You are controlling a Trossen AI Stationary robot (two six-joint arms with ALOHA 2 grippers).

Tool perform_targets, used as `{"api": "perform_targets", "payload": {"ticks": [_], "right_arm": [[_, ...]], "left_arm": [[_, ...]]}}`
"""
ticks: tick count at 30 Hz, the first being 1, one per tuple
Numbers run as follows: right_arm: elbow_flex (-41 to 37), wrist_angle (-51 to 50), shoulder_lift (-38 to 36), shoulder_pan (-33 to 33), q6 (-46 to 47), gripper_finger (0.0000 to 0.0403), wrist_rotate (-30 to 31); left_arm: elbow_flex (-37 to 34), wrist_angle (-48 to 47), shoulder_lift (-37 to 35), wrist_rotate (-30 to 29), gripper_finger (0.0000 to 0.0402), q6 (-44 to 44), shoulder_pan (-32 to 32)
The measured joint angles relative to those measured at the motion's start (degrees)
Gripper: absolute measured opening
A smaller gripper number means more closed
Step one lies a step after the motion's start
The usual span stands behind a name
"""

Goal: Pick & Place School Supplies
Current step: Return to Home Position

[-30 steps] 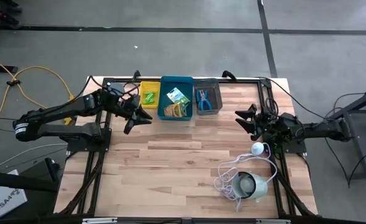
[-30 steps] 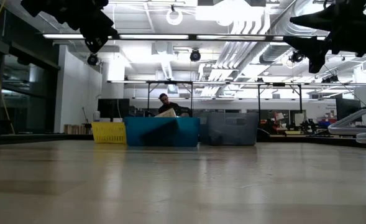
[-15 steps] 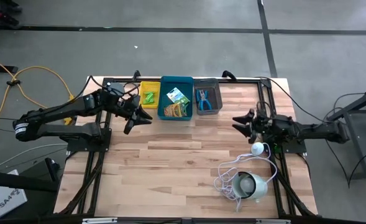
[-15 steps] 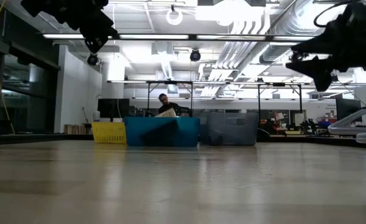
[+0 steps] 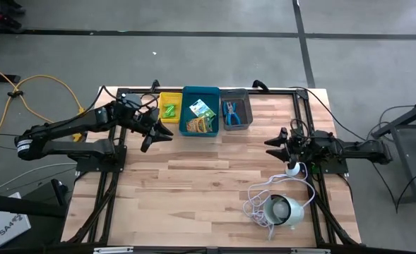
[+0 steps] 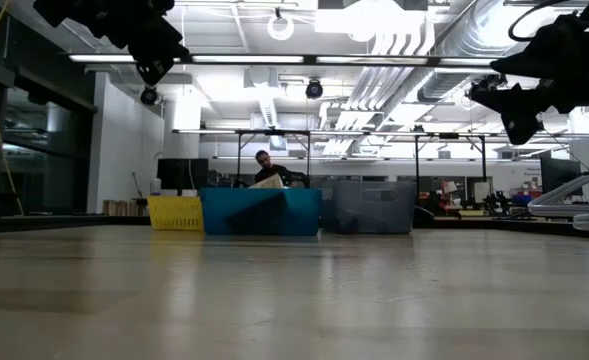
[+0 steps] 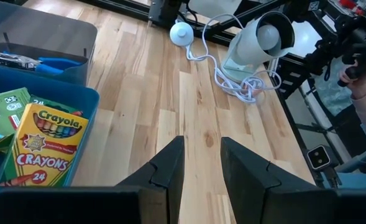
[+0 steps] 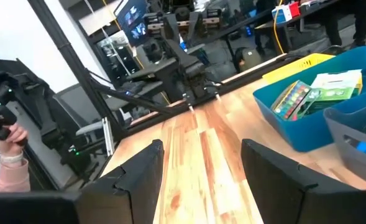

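Right end effector (image 8: 202,149) spread over table (image 5: 193,183) — binned pliers (image 7: 43,61) barely discernible.

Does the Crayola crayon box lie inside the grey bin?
No, the Crayola crayon box lies in the blue bin; the grey bin beside it holds a blue-handled tool.

Crayon boxes (image 5: 202,116) in the middle bin (image 5: 200,89) — pliers (image 5: 230,109) in the right bin (image 5: 248,113).

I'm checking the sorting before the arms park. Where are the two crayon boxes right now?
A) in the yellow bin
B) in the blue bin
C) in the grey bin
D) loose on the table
B: the high view shows both crayon boxes lying inside the blue bin, the middle one between the yellow bin and the grey bin.
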Motion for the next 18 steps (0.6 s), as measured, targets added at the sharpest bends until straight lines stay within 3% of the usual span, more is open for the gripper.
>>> {"api": "perform_targets", "payload": {"ticks": [14, 18], "right_arm": [[0.04, -0.39, 0.84, 0.00, -1.59, 0.0207, -0.04], [0.04, -0.41, 1.80, 0.00, -7.81, 0.0207, -0.04]], "left_arm": [[0.00, -0.02, 0.00, 0.74, 0.0101, -1.02, -0.02], [0.00, -0.01, 0.00, 0.74, 0.0101, -1.01, -0.02]]}}
